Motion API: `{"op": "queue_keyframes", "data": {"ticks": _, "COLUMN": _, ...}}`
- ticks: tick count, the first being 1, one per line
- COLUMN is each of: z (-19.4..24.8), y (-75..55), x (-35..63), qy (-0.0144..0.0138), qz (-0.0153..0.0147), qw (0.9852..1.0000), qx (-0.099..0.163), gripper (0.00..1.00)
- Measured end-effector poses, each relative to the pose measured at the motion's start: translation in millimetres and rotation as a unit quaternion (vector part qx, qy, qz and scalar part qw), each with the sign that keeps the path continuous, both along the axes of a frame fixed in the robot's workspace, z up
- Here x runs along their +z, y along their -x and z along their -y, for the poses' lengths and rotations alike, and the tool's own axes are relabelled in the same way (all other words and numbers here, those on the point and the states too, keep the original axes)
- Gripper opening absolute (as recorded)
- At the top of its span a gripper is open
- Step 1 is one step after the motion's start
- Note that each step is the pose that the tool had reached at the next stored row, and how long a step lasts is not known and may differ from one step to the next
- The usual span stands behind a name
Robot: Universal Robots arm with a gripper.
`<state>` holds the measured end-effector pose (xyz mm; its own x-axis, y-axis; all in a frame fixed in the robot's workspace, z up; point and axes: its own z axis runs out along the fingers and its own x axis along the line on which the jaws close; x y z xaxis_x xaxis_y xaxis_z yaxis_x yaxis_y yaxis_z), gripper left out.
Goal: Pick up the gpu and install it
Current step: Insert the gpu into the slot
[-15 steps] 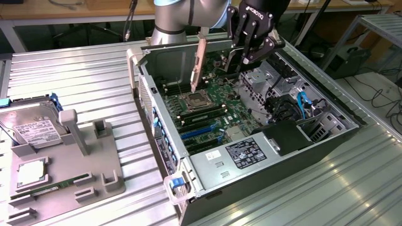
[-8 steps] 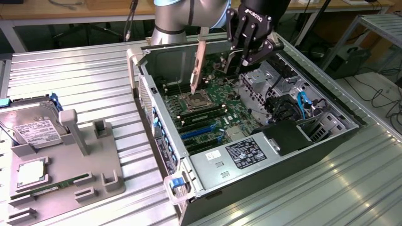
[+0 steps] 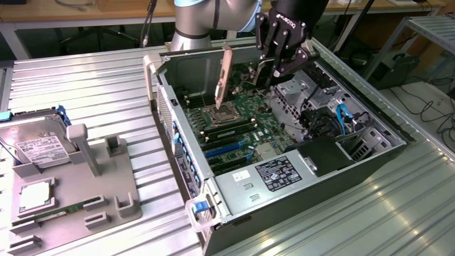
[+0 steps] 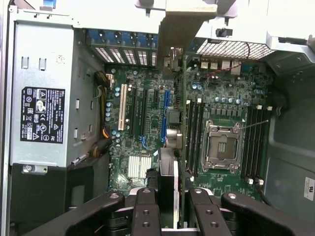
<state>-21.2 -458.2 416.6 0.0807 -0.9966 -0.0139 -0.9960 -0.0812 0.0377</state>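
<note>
Gripper (image 3: 282,57) clamping gpu (image 3: 225,74) (upright), above motherboard (image 3: 245,125)

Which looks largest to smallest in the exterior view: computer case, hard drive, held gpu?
1. computer case
2. hard drive
3. gpu, seen nearly edge-on, so its rank against the hard drive is unsure.

Exterior high, oblique; wrist straight down (both: motherboard (image 3: 238,125)).

The arm (image 3: 206,18) reaches down, its gripper (image 3: 281,66) with jaws clamped partly closed.
</note>
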Motion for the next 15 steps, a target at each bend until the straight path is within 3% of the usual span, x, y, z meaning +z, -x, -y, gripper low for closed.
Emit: {"op": "queue_keyframes", "data": {"ticks": 15, "z": 0.0, "y": 0.0, "x": -9.5, "qy": -0.0002, "qz": 0.0000, "qw": 1.0000, "qx": 0.000, "gripper": 0.28}}
